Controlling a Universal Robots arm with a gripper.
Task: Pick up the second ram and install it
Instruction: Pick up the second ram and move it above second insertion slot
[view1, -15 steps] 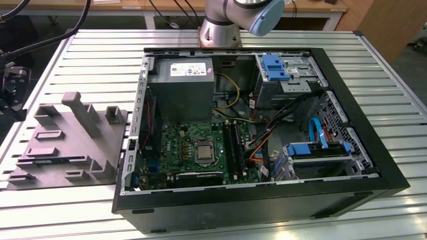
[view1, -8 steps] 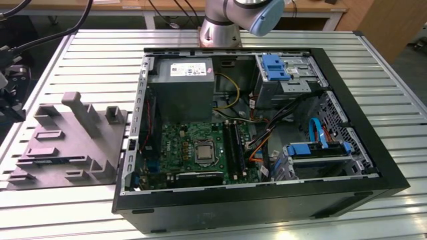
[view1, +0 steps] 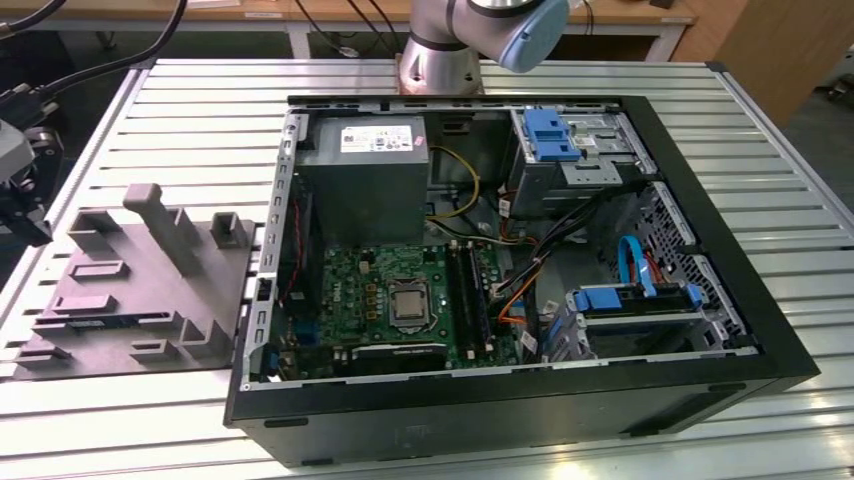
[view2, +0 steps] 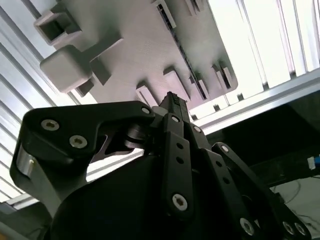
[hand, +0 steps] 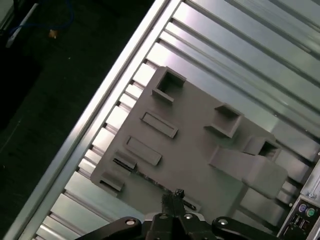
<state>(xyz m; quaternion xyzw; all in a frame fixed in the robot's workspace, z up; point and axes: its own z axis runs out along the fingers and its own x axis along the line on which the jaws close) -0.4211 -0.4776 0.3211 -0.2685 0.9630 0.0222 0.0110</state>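
The second ram (view1: 104, 322) is a thin black strip lying in a slot of the grey tray (view1: 147, 290), at the exterior view's left beside the open computer case. Both wrist views look down on this tray. The ram appears as a dark strip (hand: 145, 175) along the tray's edge, also seen from the other side (view2: 187, 62). My gripper (hand: 175, 195) hovers well above the tray near that strip, its black fingertips (view2: 172, 100) pressed together with nothing between them.
The open black case (view1: 747, 330) holds the green motherboard (view1: 380, 285), a grey power-supply box (view1: 363, 180), drive bays and cables. The arm's base (view1: 447, 55) stands behind it. Dark hardware with cables (view1: 20, 170) hangs at the table's left edge (hand: 100, 130).
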